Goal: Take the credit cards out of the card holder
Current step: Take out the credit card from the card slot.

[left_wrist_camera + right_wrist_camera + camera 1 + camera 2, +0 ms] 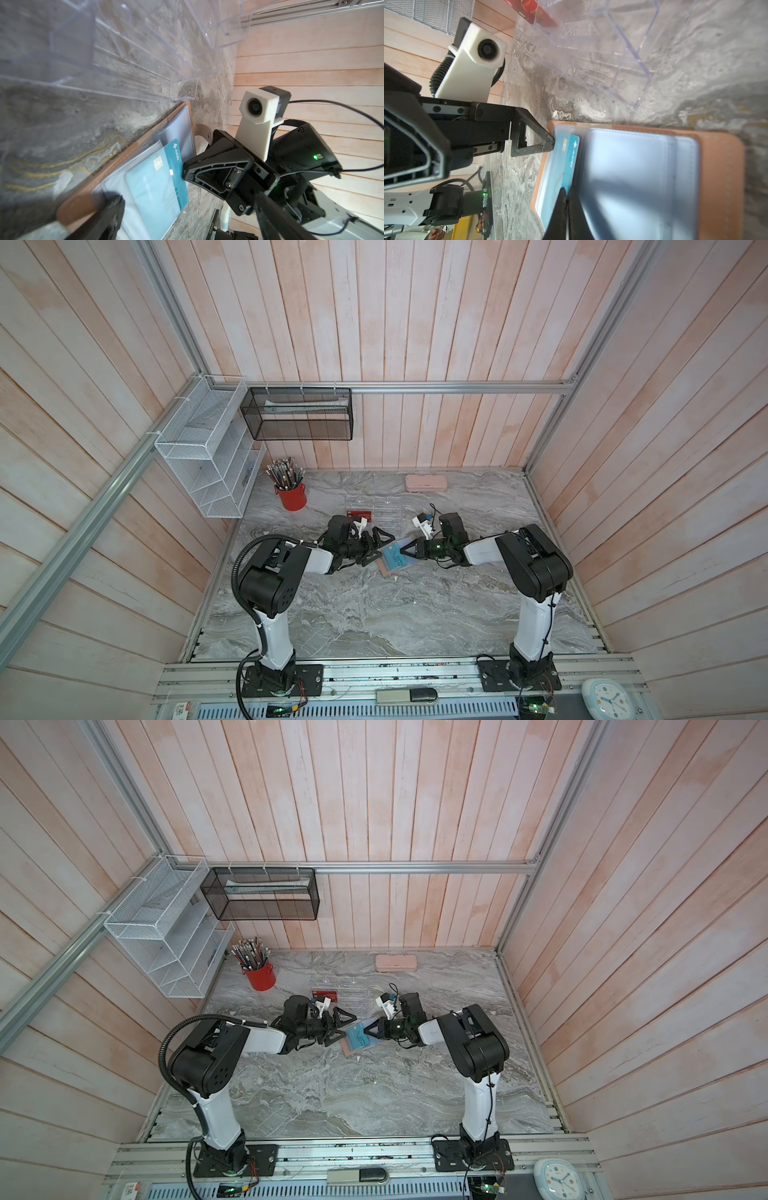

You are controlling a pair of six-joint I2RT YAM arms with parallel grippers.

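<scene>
Card holder (387,569) lies opened flat on the marble table (374,614), about mid-table, tan cover down and pale blue-grey sleeves up. It is between my two grippers.

Teal card (394,556) sticks partly out of a sleeve toward 3 o'clock, chip and lettering showing in the left wrist view (153,187). The rest of it is under the clear pocket.

Right gripper (400,552) comes in from 3 o'clock. Its jaws are closed tight and pinch the teal card's free edge; the right wrist view shows both fingers (560,207) pressed together over that edge.

Left gripper (383,548) comes in from 9 o'clock with its jaws spread wide and nothing between them. One fingertip (548,141) touches the holder's 9 o'clock edge, at the corner of the sleeve. The other finger stands off toward 12 o'clock, over the table.

Clear rack (374,510) sits just beyond the holder at 12 o'clock, close to it but apart. Red card (359,514) stands in the rack's 9 o'clock end.

Red cup (292,497) full of pencils (286,472) stands at 10 o'clock, well apart. Pink case (426,482) lies at 1 o'clock by the back wall.
</scene>
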